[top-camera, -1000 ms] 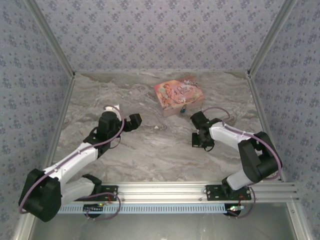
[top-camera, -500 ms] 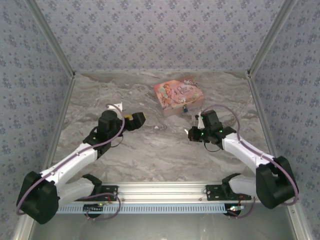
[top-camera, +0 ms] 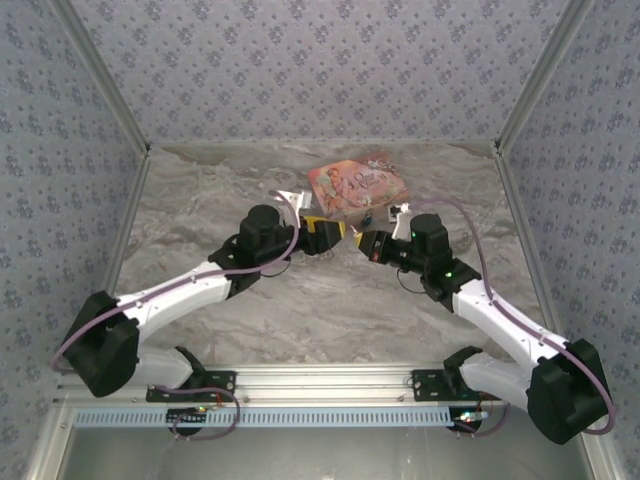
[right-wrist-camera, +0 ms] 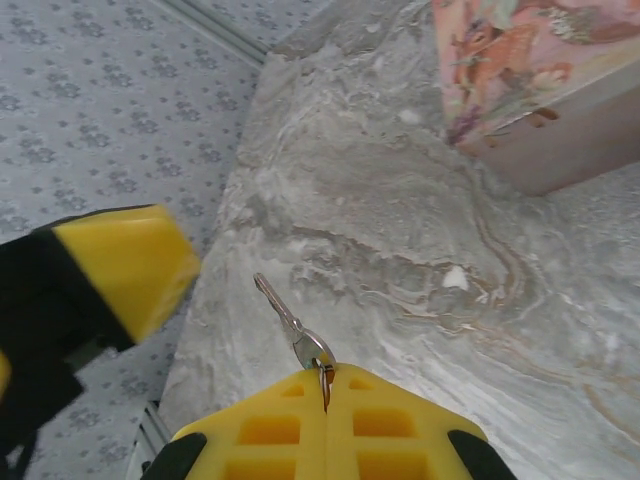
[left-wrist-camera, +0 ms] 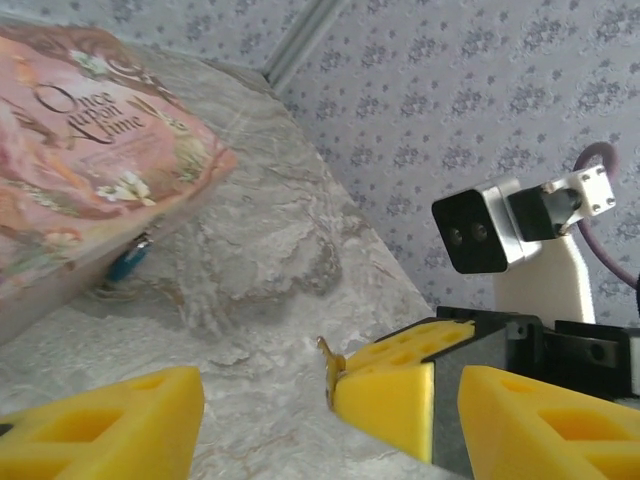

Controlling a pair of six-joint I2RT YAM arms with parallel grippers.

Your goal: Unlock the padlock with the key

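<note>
Tabletop (top-camera: 200,200): open marble along the left wall. Left gripper (top-camera: 330,233), at centre, has its jaws standing apart and holds nothing. Close beside it, the right gripper (right-wrist-camera: 325,385) is clamped on the key (right-wrist-camera: 283,312), whose blade projects over bare marble. The padlock (left-wrist-camera: 128,263) sits at the front lower edge of the pink box (left-wrist-camera: 90,170), just beyond both grippers. There is open room to the right.

The left arm (top-camera: 175,292) and right arm (top-camera: 505,318) have white shells on the long links and black housings at joints and bases. Purple cables (top-camera: 481,262) loop along both. The left gripper (top-camera: 328,232) and right gripper (top-camera: 366,243) have blocky yellow fingers (right-wrist-camera: 270,430) with recessed square cells, on black mounts. A silver-and-black camera (left-wrist-camera: 478,230) sits at the right wrist; a green light (top-camera: 447,268) glows nearby.
</note>
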